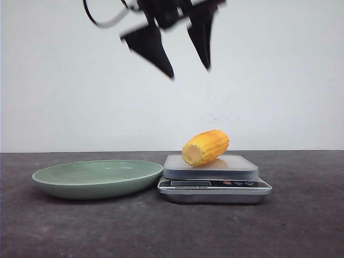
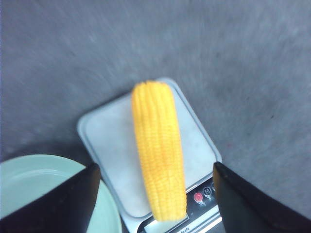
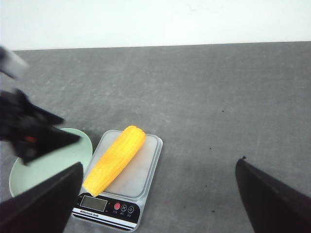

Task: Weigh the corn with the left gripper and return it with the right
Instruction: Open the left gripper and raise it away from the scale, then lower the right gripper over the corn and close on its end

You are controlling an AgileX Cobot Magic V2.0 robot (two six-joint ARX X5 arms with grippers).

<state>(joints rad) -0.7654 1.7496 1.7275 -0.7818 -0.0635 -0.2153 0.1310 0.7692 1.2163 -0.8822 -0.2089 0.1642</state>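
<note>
A green plate (image 1: 97,177) sits at the left of the dark tabletop (image 1: 301,226), just beside a scale (image 1: 214,180). The corn (image 1: 206,147) lies on the scale's platform. High above it hangs the left hand (image 1: 189,71), fingers spread wide, holding nothing. The right hand (image 3: 155,204) is likewise wide open and empty, well above the tabletop.

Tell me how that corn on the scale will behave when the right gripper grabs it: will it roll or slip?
The corn is round and lies on the scale's flat smooth platform, so a nudge across its length could probably roll it. Its ribbed kernels likely give the fingers some bite. It looks stiff, not floppy.
</note>
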